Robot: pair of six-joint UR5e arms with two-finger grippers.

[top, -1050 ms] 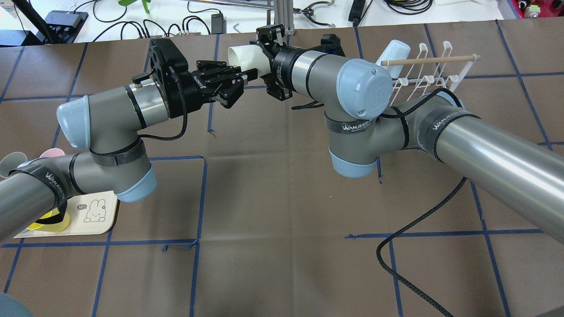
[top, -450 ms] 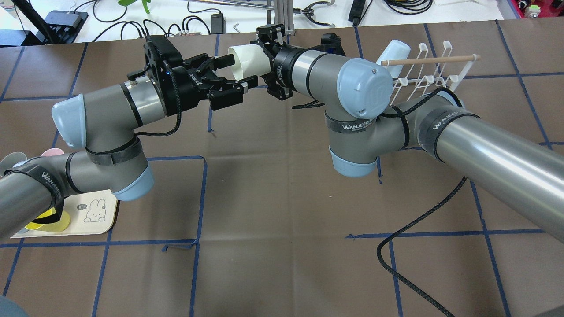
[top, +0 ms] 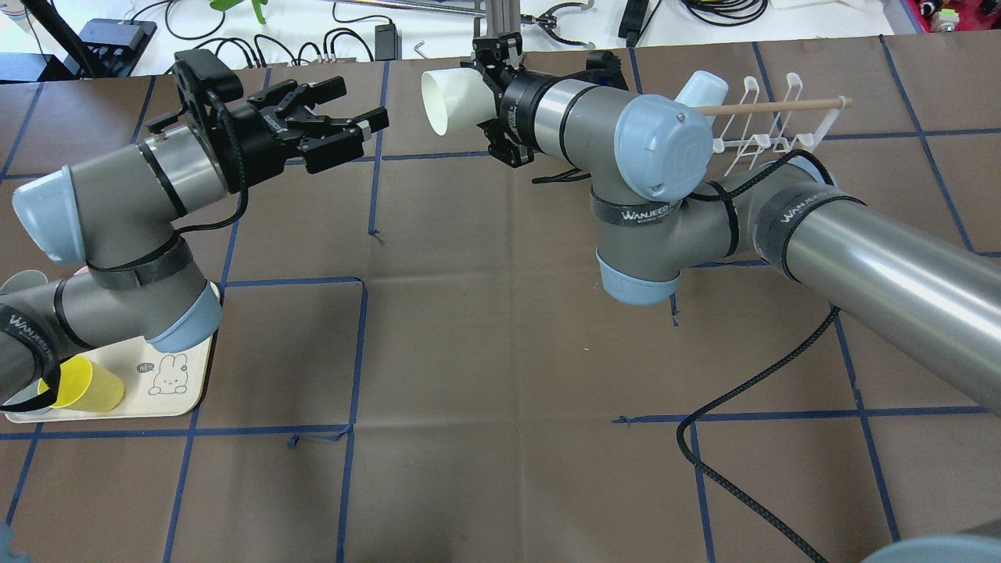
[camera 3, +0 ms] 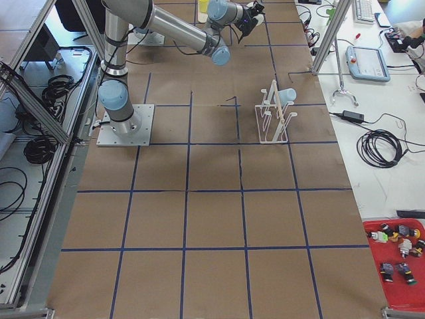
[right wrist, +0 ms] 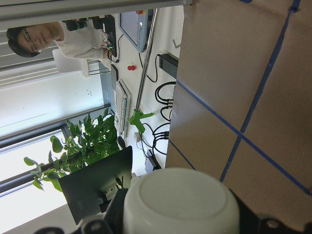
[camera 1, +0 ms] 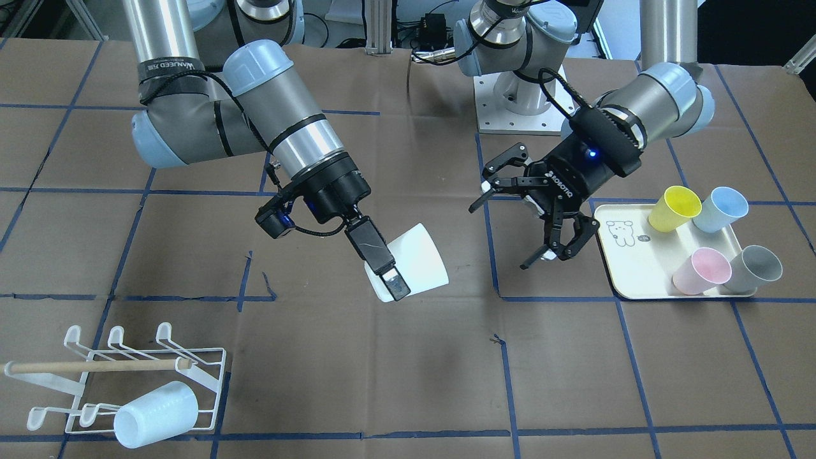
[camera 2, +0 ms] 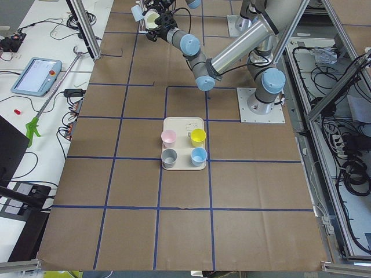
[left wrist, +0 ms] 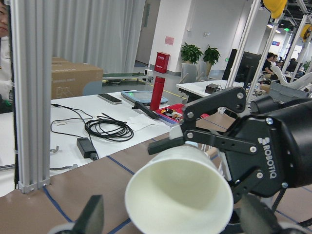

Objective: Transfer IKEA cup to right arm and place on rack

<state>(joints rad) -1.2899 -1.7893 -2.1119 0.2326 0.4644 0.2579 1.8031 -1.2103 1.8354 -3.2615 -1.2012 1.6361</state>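
My right gripper (top: pixel 489 102) is shut on the base of a white IKEA cup (top: pixel 452 100) and holds it on its side above the table, mouth toward the left arm. In the front view the cup (camera 1: pixel 424 258) sits in the right gripper (camera 1: pixel 398 274). My left gripper (top: pixel 366 98) is open and empty, a short way from the cup's mouth. It also shows in the front view (camera 1: pixel 498 238). The left wrist view looks into the cup's mouth (left wrist: pixel 180 195). The right wrist view shows its base (right wrist: pixel 180 200). The white wire rack (top: pixel 770 137) stands at the far right.
A pale blue cup (camera 1: pixel 155 413) hangs on the rack (camera 1: pixel 204 370). A cream tray (camera 1: pixel 631 268) near the left arm holds yellow (camera 1: pixel 674 208), blue (camera 1: pixel 720 208), pink (camera 1: pixel 701 271) and grey (camera 1: pixel 755 268) cups. A black cable (top: pixel 735 391) hangs from the right arm.
My left gripper opened off the cup's rim and drew back to the left. My right gripper kept the cup and shifted slightly toward the table's far edge.
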